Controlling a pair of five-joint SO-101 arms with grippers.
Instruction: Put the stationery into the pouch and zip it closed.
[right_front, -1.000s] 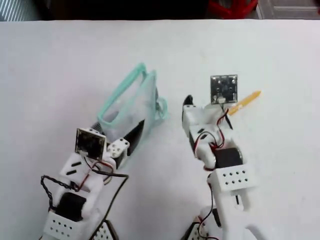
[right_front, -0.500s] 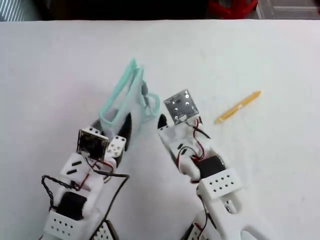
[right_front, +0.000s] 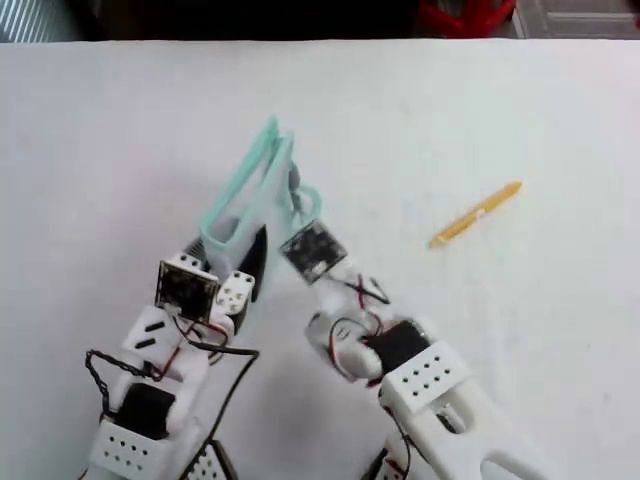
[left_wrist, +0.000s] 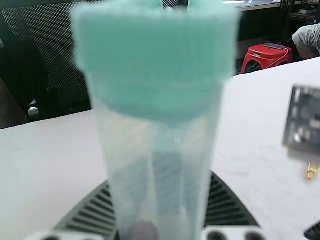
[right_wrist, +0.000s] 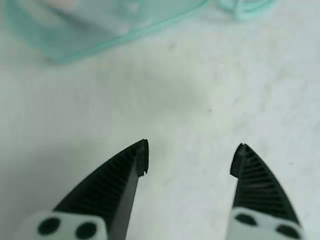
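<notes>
A clear pouch with a teal zipper edge (right_front: 248, 190) stands on its side on the white table. My left gripper (right_front: 243, 264) is shut on its near end; in the left wrist view the pouch (left_wrist: 157, 115) rises between the fingers, with something dark low inside. The right arm (right_front: 400, 355) sits just right of the pouch, its wrist camera board (right_front: 313, 250) beside the zipper pull loop (right_front: 305, 205). My right gripper (right_wrist: 191, 152) hangs open over bare table, the pouch (right_wrist: 100, 25) and the pull loop (right_wrist: 245, 7) just ahead. A yellow pen (right_front: 476, 213) lies farther right.
The white table (right_front: 120, 130) has free room to the left, the back and the far right. Its far edge meets a dark background with a red object (right_front: 465, 15). Loose black cables (right_front: 100, 375) trail beside the left arm.
The right arm swung left, away from the yellow pen and over to the pouch's zipper end. The pouch stands narrower and more upright in the left gripper.
</notes>
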